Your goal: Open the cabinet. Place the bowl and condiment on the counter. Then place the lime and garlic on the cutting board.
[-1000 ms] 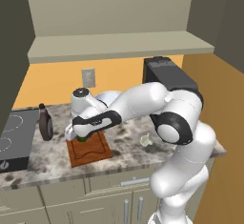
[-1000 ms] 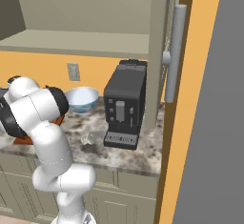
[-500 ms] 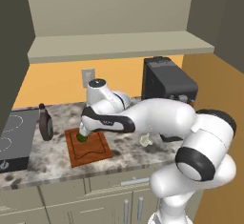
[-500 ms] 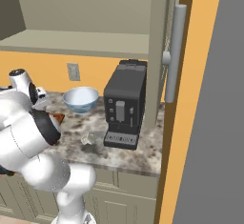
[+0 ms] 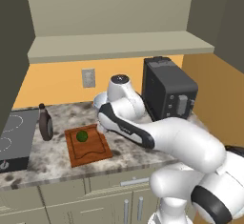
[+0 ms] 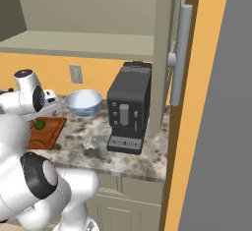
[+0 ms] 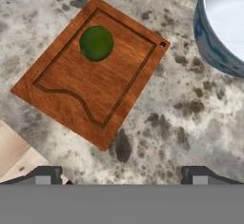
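Gripper [image 7: 121,173] hangs over the counter [image 7: 190,123] with its two dark fingertips spread wide apart and nothing between them; only their tops show above the bottom band. Just beyond lies the cutting board [image 7: 95,70], the lime [image 7: 96,43] resting on it near its far corner. To the side, the bowl [image 7: 224,27] is cut off by the frame edge. From the left base camera, the arm hides the bowl; the condiment [image 5: 45,123] stands beside the board. The garlic [image 6: 90,142] is a small, faint lump to the left of the coffee machine [image 6: 129,108]. Overhead, the cabinet [image 5: 114,37] stands open.
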Tool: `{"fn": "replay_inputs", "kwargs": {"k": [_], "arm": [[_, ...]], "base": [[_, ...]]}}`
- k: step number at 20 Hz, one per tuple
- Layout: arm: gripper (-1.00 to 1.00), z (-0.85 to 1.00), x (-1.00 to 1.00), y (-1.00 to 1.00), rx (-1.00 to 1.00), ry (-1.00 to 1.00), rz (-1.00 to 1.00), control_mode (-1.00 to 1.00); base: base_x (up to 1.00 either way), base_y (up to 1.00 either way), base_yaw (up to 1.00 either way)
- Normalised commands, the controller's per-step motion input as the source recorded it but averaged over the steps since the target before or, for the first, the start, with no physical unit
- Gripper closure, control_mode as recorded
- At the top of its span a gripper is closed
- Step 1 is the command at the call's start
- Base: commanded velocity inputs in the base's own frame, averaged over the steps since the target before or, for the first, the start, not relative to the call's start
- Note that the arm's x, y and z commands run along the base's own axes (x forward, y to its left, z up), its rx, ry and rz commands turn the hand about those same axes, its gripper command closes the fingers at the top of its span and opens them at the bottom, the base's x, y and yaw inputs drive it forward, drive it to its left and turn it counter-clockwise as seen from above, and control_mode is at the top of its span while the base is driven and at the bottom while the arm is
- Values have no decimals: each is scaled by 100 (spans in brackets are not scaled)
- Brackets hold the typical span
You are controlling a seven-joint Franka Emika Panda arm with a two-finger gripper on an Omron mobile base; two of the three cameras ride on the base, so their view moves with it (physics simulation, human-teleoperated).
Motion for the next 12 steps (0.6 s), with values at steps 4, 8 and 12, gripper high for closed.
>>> {"fn": "replay_inputs", "kwargs": {"k": [4,8,12], "arm": [[-100,1,-26,-53,0,0,-28,-100],[-100,0,-6,-46,0,5,-37,-100],[-100,0,0,-49,0,12,-42,-100]], "base": [[0,0,0],[0,0,0],[0,0,0]]}}
